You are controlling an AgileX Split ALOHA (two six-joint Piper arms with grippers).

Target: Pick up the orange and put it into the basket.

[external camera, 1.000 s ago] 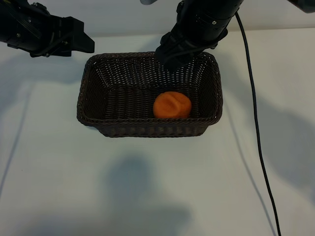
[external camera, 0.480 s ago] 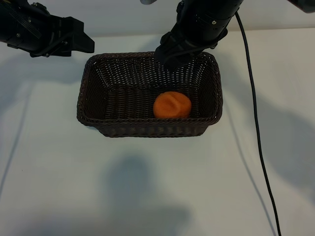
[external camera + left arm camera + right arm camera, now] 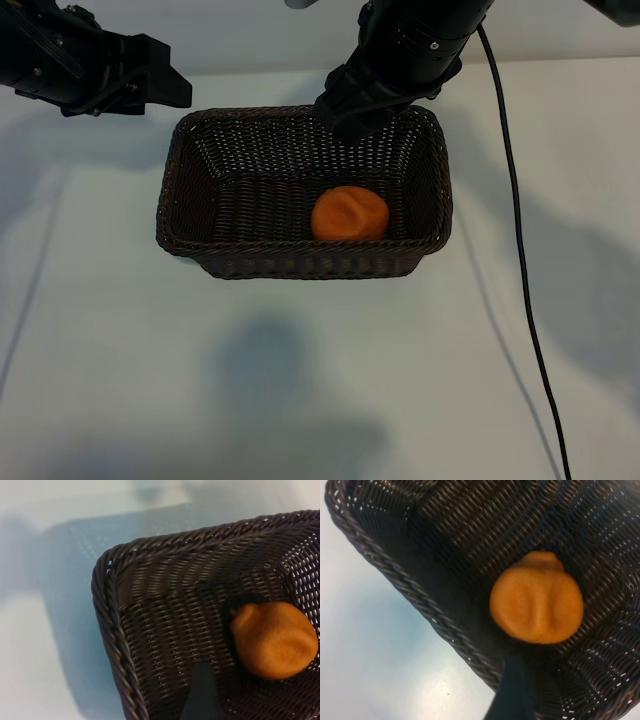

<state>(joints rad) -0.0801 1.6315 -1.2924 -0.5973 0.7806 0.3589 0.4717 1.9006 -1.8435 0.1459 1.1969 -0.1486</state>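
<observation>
Nothing new over the last second, honestly: same picture as a moment ago, both arms frozen, fruit not budging.

Orange (image 3: 349, 213) sitting on the floor of the basket (image 3: 180, 170), toward the lower right of its inside in the outside view, close to the near wall. Basket parked mid-desk (image 3: 320, 380), upper half of the frame.

Right gripper (image 3: 352, 108) hanging over the basket's top rim, upper middle of the frame, above the orange and clear of it. Spread wide, gripping nothing; wrist view looking straight down on the fruit with just one dark finger poking in at the bottom edge.

Left gripper (image 3: 150, 85) off in the upper left corner, outside the basket's corner, also wide open and empty.

Black cable (image 3: 520, 260) trailing down the right side of the desk.

Reads as job done: fruit dropped, let go, settled. Probably only left to pull the arms back, minding the rim on the way out.
</observation>
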